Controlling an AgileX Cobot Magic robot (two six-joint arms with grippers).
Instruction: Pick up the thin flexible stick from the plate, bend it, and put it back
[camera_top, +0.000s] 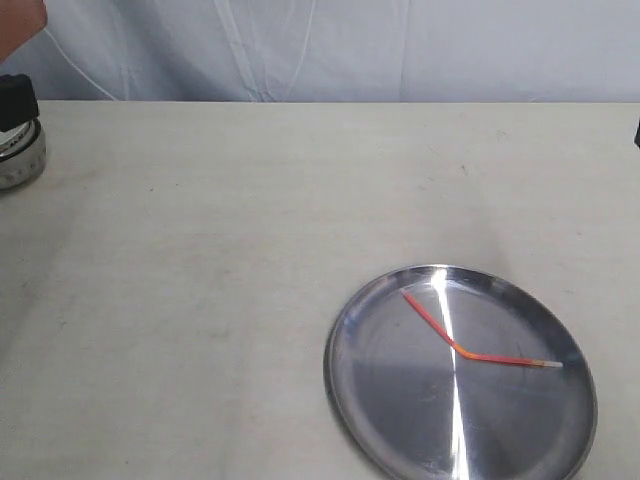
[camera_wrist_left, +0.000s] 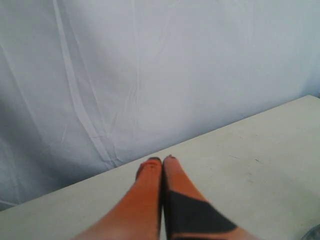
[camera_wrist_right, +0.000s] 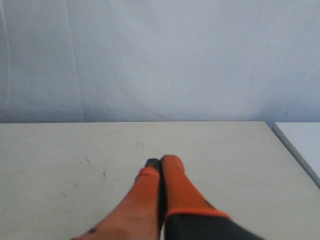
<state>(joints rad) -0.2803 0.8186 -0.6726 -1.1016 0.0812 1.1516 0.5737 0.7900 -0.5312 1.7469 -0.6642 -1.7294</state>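
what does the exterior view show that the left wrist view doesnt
Only the exterior view: the whole plate, with the thin flexible stick lying in it, kinked mid-length. Only the left wrist view: the left gripper close up, fingers pressed together, holding nothing. Both: the pale table and the white cloth backdrop behind it.

Shiny silver plate with a bright white streak across it. The thin flexible stick is red-orange, paling to clear at its tip. Cream counter, bluish-white cloth. Left gripper and right gripper are both orange with black patches.
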